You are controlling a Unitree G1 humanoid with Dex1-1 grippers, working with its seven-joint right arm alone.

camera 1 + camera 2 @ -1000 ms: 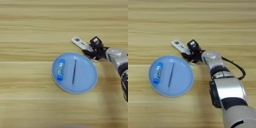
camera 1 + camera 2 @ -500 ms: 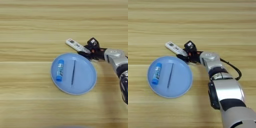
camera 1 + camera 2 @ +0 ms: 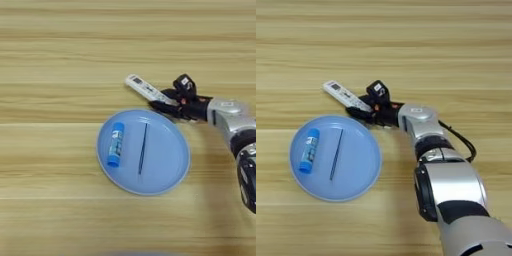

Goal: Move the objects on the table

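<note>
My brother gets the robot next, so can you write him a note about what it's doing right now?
Right gripper: shut on the white remote, just beyond the blue plate's far rim.
On the plate: a blue tube and a thin dark stick.
Done: the remote is gripped.
Left: carry it to wherever it belongs and let go. The task names no spot.

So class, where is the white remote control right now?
The remote control sits right of centre, just beyond the blue plate's far rim, its right end at the gripper.
</note>
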